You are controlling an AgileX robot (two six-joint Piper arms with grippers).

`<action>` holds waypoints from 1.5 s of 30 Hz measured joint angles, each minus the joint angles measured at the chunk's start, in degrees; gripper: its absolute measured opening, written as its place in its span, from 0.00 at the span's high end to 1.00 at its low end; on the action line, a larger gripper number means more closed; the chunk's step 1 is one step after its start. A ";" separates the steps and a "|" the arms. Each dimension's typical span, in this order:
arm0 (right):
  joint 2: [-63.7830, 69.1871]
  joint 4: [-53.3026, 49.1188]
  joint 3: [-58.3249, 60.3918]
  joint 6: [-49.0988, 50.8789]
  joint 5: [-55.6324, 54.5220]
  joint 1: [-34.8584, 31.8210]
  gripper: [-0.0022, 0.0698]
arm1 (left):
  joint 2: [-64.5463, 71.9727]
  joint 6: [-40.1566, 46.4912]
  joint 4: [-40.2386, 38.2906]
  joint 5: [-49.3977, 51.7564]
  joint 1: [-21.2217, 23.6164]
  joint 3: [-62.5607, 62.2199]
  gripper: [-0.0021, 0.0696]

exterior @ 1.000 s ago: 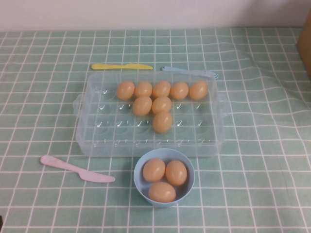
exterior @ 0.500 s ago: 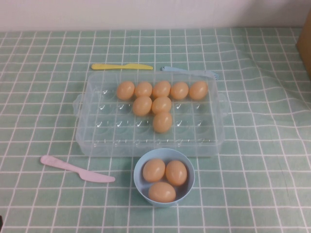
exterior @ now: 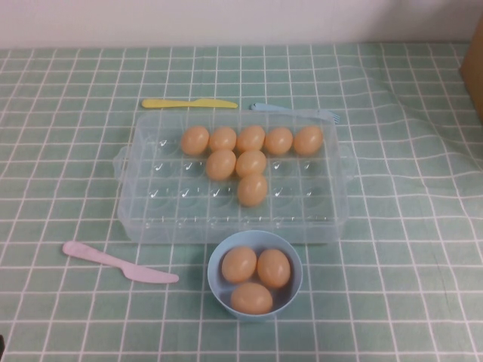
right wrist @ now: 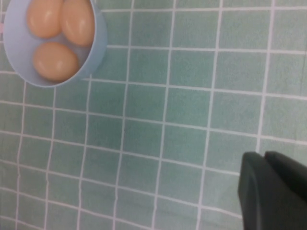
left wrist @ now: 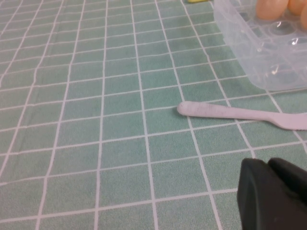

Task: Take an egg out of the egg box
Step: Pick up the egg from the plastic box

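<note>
The clear egg box lies mid-table and holds several orange-tan eggs; the nearest egg sits alone in the third row. The box's corner and an egg also show in the left wrist view. Only the tip of my left gripper shows in the high view, at the bottom-left corner. My left gripper is shut and empty above the cloth, near the pink knife and away from the box. My right gripper is shut and empty above the cloth, well off from the blue bowl.
A light-blue bowl with three eggs stands in front of the box; its wall shows in the right wrist view. A pink knife lies front left. A yellow knife and a blue fork lie behind the box. A brown box is far right.
</note>
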 joint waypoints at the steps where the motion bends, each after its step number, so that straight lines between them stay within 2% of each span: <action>1: 2.17 0.00 -1.13 -0.15 -0.24 1.27 0.99 | 0.00 0.00 0.00 0.00 0.00 0.00 0.98; 3: 5.22 -0.78 -2.85 -0.04 -0.98 3.76 0.99 | 0.00 0.00 0.00 0.00 0.00 0.00 0.98; 9: 19.48 -5.35 -12.86 4.39 -4.05 18.75 0.99 | 0.00 0.00 0.00 0.00 0.00 0.00 0.98; 14: 32.20 -5.89 -23.67 6.25 -4.43 27.56 0.99 | 0.00 0.00 0.00 0.00 0.00 0.00 0.98; 19: 41.76 -5.89 -35.12 6.51 -4.51 31.98 0.99 | 0.00 0.00 0.00 0.00 0.00 0.00 0.98; 24: 48.61 -6.56 -44.86 8.01 -2.87 32.59 0.96 | 0.00 0.00 0.00 0.00 0.00 0.00 0.98; 26: 50.84 -7.81 -47.66 9.74 -1.87 32.59 0.91 | 0.00 0.00 0.00 0.00 0.00 0.00 0.98; 29: 54.33 -9.36 -51.31 11.92 -1.08 32.59 0.77 | 0.00 0.00 0.00 0.00 0.00 0.00 0.98; 35: 61.41 -11.36 -58.26 16.76 -0.85 32.59 0.35 | 0.00 0.00 0.00 0.00 0.00 0.00 0.98; 37: 63.88 -12.68 -61.03 18.27 -0.85 32.59 0.26 | 0.00 0.00 0.00 0.00 0.00 0.00 0.98; 40: 67.07 -16.41 -64.95 22.00 -0.45 32.59 0.21 | 0.00 0.00 0.00 0.00 0.00 0.00 0.98; 45: 71.63 -20.44 -71.06 25.30 1.56 32.59 0.19 | 0.00 0.00 0.00 0.00 0.00 0.00 0.98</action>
